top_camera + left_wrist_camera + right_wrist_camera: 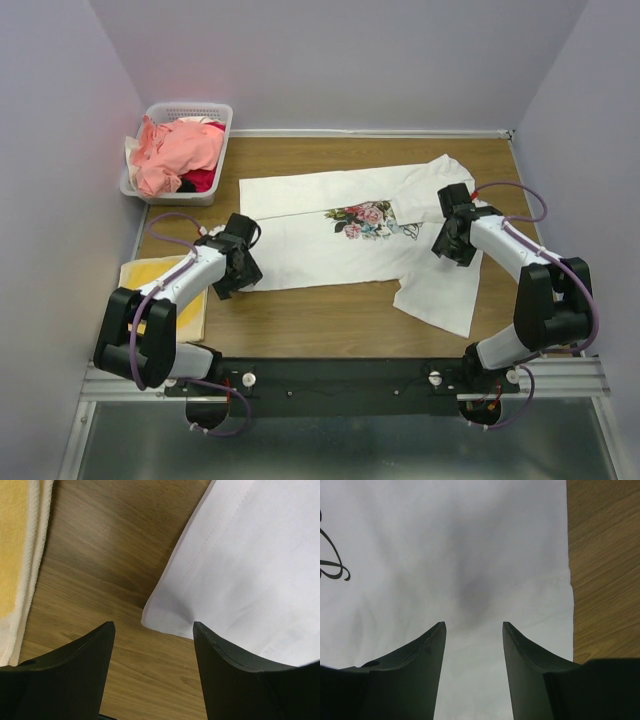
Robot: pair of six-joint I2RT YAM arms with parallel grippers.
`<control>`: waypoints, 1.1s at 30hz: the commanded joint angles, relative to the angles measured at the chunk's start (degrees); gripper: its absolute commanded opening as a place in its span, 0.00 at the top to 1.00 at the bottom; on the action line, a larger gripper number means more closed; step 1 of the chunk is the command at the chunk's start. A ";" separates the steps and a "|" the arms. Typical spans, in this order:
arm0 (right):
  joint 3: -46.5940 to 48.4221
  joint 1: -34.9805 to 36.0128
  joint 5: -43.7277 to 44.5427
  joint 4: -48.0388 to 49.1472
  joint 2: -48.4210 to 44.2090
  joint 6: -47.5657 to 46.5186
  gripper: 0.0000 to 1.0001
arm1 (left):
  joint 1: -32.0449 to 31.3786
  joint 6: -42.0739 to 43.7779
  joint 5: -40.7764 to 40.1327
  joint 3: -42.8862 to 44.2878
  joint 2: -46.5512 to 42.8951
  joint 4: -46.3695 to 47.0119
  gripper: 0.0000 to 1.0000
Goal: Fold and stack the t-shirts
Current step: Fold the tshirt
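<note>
A white t-shirt point(320, 235) with a floral print point(365, 220) lies partly folded on the wooden table, one sleeve reaching toward the front right. My left gripper point(238, 272) is open and empty, low at the shirt's near left corner. In the left wrist view the gripper point(154, 627) has that hem corner point(165, 615) just ahead of its tips. My right gripper point(450, 240) is open and empty over the shirt's right side. In the right wrist view the gripper point(474, 625) hangs above plain white cloth point(470, 555), with dark script lettering point(332, 565) at the left.
A white lattice basket point(190, 107) at the back left holds a salmon-pink t-shirt point(180, 150) and a red one point(200, 180). A yellow cloth point(185, 310) lies at the front left under the left arm; it also shows in the left wrist view point(15, 545). Walls enclose three sides.
</note>
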 commanded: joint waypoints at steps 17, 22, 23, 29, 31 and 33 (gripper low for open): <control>2.03 0.11 1.96 -3.45 -0.40 1.82 0.44 | 1.08 1.69 1.09 1.16 3.01 2.52 1.00; 2.74 0.11 2.66 -7.04 -2.07 1.82 0.44 | 1.08 1.26 -1.98 5.89 2.13 0.15 1.00; 2.74 0.02 2.93 -7.75 -2.25 2.08 0.44 | 1.17 1.08 -2.51 6.95 2.13 -0.64 1.00; -0.50 0.11 2.84 -14.43 -4.62 5.33 0.44 | 2.57 1.52 -7.79 16.44 4.15 -2.49 1.00; -3.13 0.11 1.97 -15.66 -5.85 6.56 0.44 | 3.97 2.22 -8.93 18.64 5.90 -1.88 1.00; -3.41 0.20 0.39 -16.19 -7.78 6.83 0.44 | 5.03 3.44 -9.11 19.70 7.49 -1.44 1.00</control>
